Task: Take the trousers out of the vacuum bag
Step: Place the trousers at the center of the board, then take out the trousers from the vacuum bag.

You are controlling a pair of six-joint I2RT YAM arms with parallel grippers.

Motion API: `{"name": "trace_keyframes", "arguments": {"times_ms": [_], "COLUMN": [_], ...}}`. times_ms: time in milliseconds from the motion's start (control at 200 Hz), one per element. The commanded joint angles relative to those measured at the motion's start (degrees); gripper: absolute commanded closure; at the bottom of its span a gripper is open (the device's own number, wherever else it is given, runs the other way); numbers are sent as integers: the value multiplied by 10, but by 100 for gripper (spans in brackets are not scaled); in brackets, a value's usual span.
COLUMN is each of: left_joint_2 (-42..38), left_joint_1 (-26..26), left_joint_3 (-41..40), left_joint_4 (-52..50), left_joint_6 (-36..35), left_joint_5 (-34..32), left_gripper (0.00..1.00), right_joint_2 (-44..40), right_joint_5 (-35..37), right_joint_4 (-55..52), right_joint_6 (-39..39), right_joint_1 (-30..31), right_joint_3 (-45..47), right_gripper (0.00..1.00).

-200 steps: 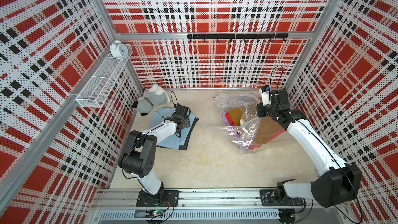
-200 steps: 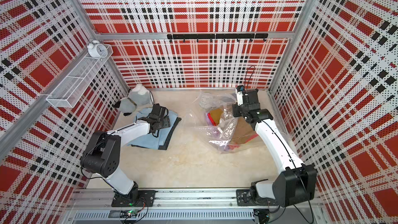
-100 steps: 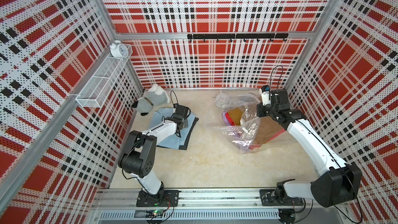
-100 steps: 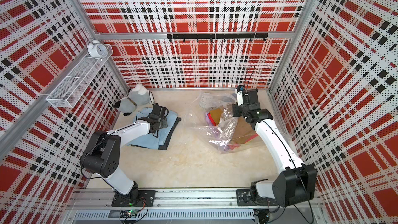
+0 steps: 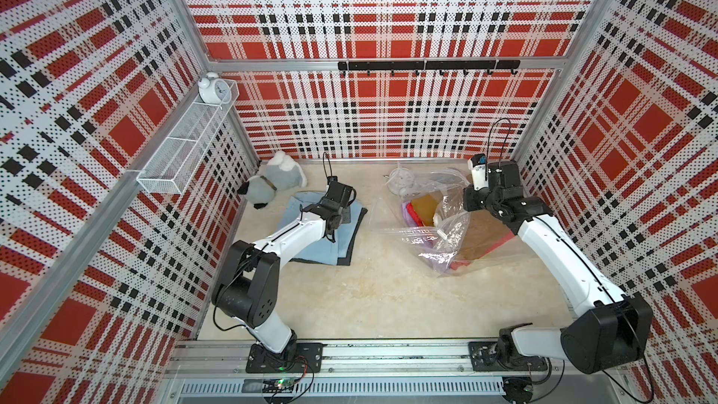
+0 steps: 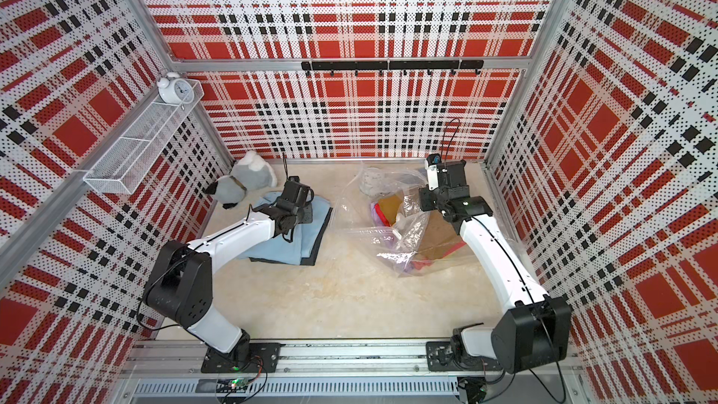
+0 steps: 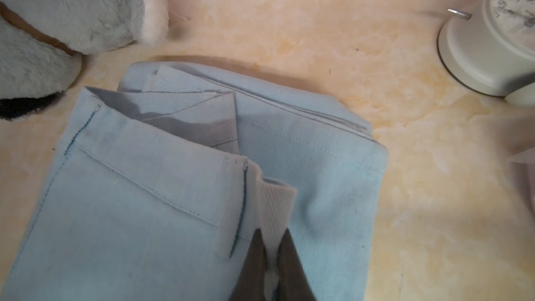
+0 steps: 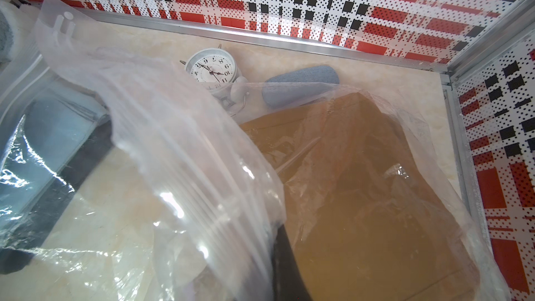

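- We see the pale marbled table (image 5: 388,297) bearing everything, with an arm reaching in from each side.
- The vacuum bag (image 5: 439,242) lies crumpled on the right half of the table, with part of its clear plastic pulled up into a peak; both top views show it (image 6: 392,242).
- The light blue trousers (image 5: 314,242) lie folded on the left half, outside the bag and right next to it. They rest on the charcoal-black trousers (image 5: 352,235), whose dark edge shows along one side.
- The mustard-brown trousers (image 8: 362,198) sit inside the bag. We also make out edges of the red trousers (image 5: 415,219) and the lilac trousers (image 5: 406,209) beside them.
- A grey-white plush toy (image 5: 272,184) sits in the far left corner, just beside the light blue trousers.
- A white alarm clock (image 8: 211,70) stands on the table behind the bag.
- The right gripper (image 8: 275,235) is closed on the bag's plastic and holds it raised.
- The left gripper (image 7: 271,231) has its dark fingers (image 7: 254,253) drawn close, pinching a raised fold of the light blue trousers.
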State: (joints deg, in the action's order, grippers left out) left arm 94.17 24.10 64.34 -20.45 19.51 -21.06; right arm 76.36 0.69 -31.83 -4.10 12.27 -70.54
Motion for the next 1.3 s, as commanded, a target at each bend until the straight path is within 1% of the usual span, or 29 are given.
{"name": "trace_keyframes", "arguments": {"times_ms": [0, 30, 65, 145, 220, 281, 356, 416, 511, 556, 626, 681, 832, 957, 1017, 1032, 1122, 1223, 1293], "left_joint_2": [7, 17, 31, 54, 52, 38, 18, 3, -15, -19, -21, -20, -13, 11, 28, 34, 59, 87, 104], "left_joint_1": [0, -1, -4, -4, -1, 1, 3, 10, 39, 56, 80, 97, 134, 143, 149, 150, 156, 158, 160], "left_joint_3": [16, 15, 15, 18, 22, 27, 39, 54, 81, 93, 109, 117, 125, 121, 124, 124, 118, 110, 106], "left_joint_4": [12, 13, 14, 14, 17, 23, 27, 28, 27, 27, 32, 46, 110, 163, 171, 172, 187, 206, 219], "left_joint_6": [-19, -23, -25, -25, -22, -20, -19, -21, -29, -32, -31, -28, -11, 13, 13, 27, 40, 62, 75], "left_joint_5": [16, 22, 27, 37, 42, 48, 61, 71, 75, 75, 83, 101, 181, 246, 253, 253, 265, 291, 298], "left_gripper": [63, 55, 51, 45, 41, 33, 29, 28, 21, 19, 18, 17, 17, 18, 19, 19, 20, 21, 22], "right_joint_2": [-7, -7, -7, -8, -11, -15, -17, -15, -12, -11, -9, -9, -8, -9, -13, -14, -23, -32, -37], "right_joint_5": [5, 5, 4, 5, 7, 8, 7, 1, -12, -18, -27, -32, -48, -53, -48, -44, -31, -36, -38], "right_joint_4": [0, 1, 0, -3, -7, -9, -9, -10, -12, -13, -16, -17, -23, -28, -31, -32, -36, -38, -38], "right_joint_6": [-2, -2, -2, -1, 0, 1, 1, 2, 7, 10, 15, 17, 24, 32, 40, 41, 54, 59, 60], "right_joint_1": [3, 3, 4, 3, 4, 3, 4, 4, 4, 3, 4, 3, 7, 17, 29, 33, 54, 64, 68], "right_joint_3": [8, 9, 9, 7, 4, 4, 4, 3, -2, -6, -11, -15, -24, -34, -42, -45, -61, -76, -82], "right_gripper": [100, 100, 100, 100, 100, 100, 100, 100, 100, 100, 100, 100, 100, 100, 100, 100, 100, 100, 100]}}
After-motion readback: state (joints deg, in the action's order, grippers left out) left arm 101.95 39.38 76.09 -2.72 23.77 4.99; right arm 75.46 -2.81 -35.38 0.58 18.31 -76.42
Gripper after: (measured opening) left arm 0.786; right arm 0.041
